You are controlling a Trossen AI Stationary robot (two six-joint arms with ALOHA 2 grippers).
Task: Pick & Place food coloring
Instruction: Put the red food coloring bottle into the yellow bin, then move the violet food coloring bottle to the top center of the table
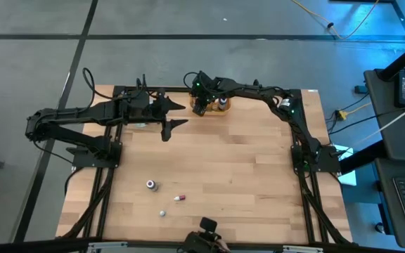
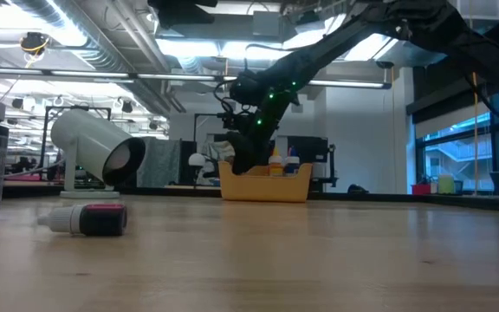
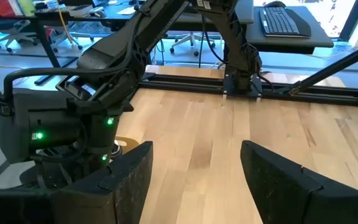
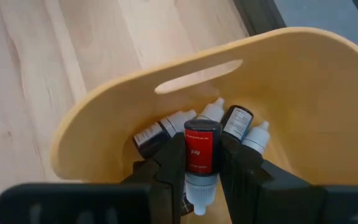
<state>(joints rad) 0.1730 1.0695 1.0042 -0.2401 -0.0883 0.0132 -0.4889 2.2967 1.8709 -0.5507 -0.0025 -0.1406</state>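
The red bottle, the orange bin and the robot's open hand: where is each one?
Red bottle point(image 4: 199, 151): right wrist view, on its label, between the right hand's fingers.
Orange bin point(image 4: 303, 81): right wrist view, on its inner wall.
Left hand point(image 1: 172, 115): high view, between its open fingertips.

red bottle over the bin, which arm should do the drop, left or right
Right. The right gripper is already shut on the red bottle, directly above the orange bin holding other bottles. The left gripper is open and empty over bare table, beside the bin.
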